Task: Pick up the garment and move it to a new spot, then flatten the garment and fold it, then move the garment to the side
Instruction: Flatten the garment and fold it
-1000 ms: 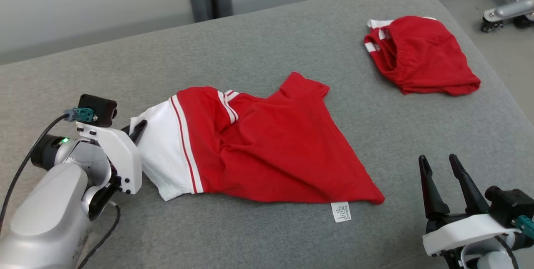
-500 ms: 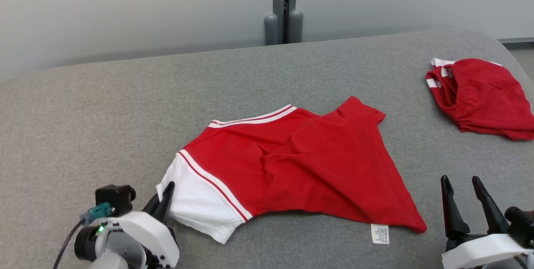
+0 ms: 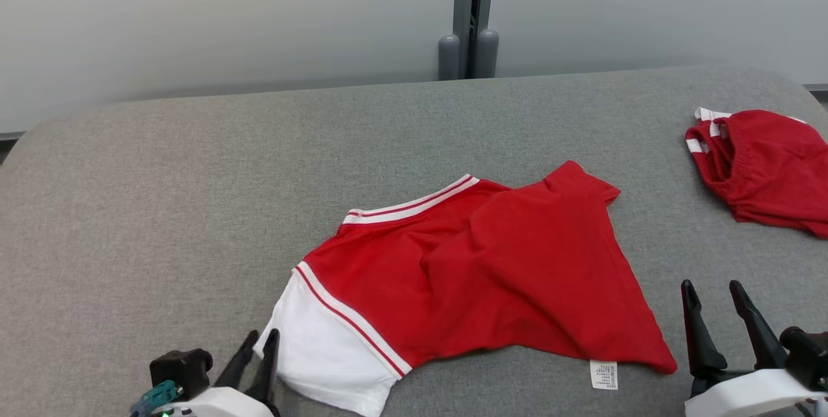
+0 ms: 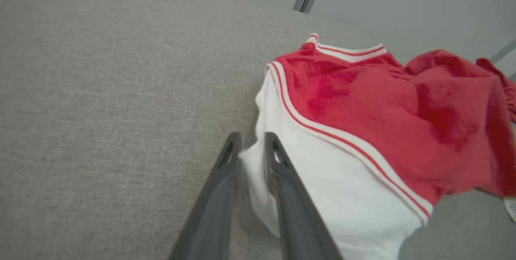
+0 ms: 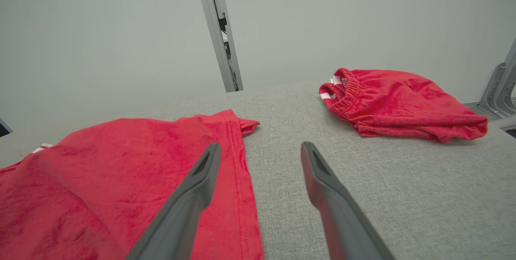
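At the lower left of the head view, the left gripper (image 3: 261, 339) has its fingers nearly together with the edge of the white sleeve (image 3: 323, 352) between them. The left wrist view shows cloth running through the gap, though I cannot tell how firmly it is pinched. The garment (image 3: 491, 262), red with striped trim, lies rumpled across the lower middle of the frame on the grey padded surface (image 3: 162, 197).

The step in hand looks like flattening. The sleeve should be drawn low and outward towards the lower left, so the cloth slides rather than lifts. The hem corner by the care label (image 3: 604, 375) needs an opposite hold. The right gripper (image 3: 711, 288), at the lower right with fingers wide apart and empty, is near that corner.

The grey post (image 3: 469, 16) at the upper middle stands behind the surface, out of reach. A second red garment (image 3: 763, 165) lies at the right edge, well apart; nothing blocks the pull.
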You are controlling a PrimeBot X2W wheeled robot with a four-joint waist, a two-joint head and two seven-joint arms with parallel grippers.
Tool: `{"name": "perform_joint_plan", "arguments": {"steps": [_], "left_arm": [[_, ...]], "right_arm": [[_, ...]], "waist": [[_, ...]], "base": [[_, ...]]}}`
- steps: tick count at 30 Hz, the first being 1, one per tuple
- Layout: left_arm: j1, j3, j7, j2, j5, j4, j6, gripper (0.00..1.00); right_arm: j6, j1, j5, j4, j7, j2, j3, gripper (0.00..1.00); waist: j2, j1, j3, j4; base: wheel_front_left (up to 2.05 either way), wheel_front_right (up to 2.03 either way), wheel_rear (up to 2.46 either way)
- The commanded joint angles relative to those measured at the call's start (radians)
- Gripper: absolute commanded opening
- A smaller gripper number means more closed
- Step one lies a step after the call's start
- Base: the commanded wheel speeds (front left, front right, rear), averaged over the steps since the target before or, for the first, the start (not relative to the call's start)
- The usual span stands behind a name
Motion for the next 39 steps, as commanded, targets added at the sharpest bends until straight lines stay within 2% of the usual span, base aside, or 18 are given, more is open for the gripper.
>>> {"name": "perform_joint_plan", "arguments": {"steps": [1,7,12,17,27,39], "left_arm": [[-0.004,0.01,-0.027,0.005,0.007,0.009,0.003,1.0],[-0.025,0.072,-0.101,0.011,0.057,0.002,0.002,1.0],[0.006,0.213,-0.106,-0.009,0.171,-0.12,0.005,1.0],[0.051,0.313,-0.107,-0.028,0.275,-0.201,-0.025,1.0],[0.12,0.386,-0.107,-0.043,0.383,-0.235,-0.083,1.0],[0.156,0.423,-0.107,-0.062,0.45,-0.238,-0.097,1.0]], "right_arm": [[0.0,0.004,-0.002,-0.008,-0.005,-0.009,-0.004,1.0],[0.0,0.019,-0.013,-0.032,-0.005,-0.014,-0.014,1.0],[0.0,0.032,-0.024,-0.053,-0.005,-0.017,-0.024,1.0],[0.0,0.042,-0.026,-0.066,-0.005,-0.015,-0.023,1.0],[0.0,0.06,-0.022,-0.083,-0.005,-0.011,-0.027,1.0],[0.0,0.111,-0.016,-0.108,-0.005,-0.006,-0.026,1.0]], "waist": [[0.0,0.0,-0.008,0.004],[0.0,0.0,-0.039,0.019],[0.0,0.0,-0.066,0.037],[0.0,0.0,-0.082,0.048],[0.0,0.0,-0.108,0.062],[0.0,0.0,-0.118,0.072]], "base": [[0.0,0.0,0.0],[0.0,0.0,0.0],[0.0,0.0,0.0],[0.0,0.0,0.0],[0.0,0.0,0.0],[0.0,0.0,0.0]]}}
